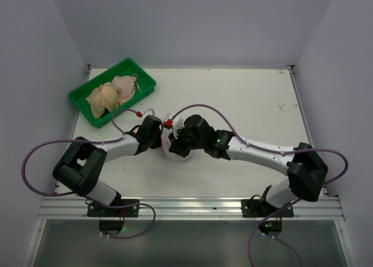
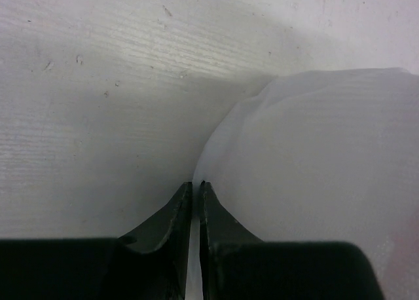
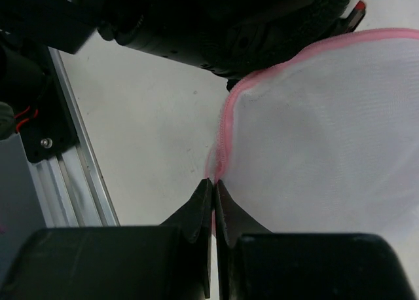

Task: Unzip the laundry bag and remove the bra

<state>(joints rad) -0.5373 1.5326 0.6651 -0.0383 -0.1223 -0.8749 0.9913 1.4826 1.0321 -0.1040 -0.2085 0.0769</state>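
The laundry bag (image 1: 173, 150) is a small white mesh pouch with pink trim, lying at the middle of the table between both grippers. My left gripper (image 1: 164, 139) is shut on the bag's white mesh edge; in the left wrist view its jaws (image 2: 196, 183) pinch the edge of the bag (image 2: 314, 162). My right gripper (image 1: 178, 142) is shut on the pink zipper trim (image 3: 226, 126) at the bag's rim (image 3: 327, 136), its tips (image 3: 214, 181) closed together. No bra shows through the mesh. Beige and pale pink soft fabric (image 1: 109, 95) lies in the green tray.
The green tray (image 1: 144, 74) stands at the back left of the table. The left arm's black body (image 3: 216, 31) is close above the bag in the right wrist view. The metal rail (image 3: 72, 162) runs along the near table edge.
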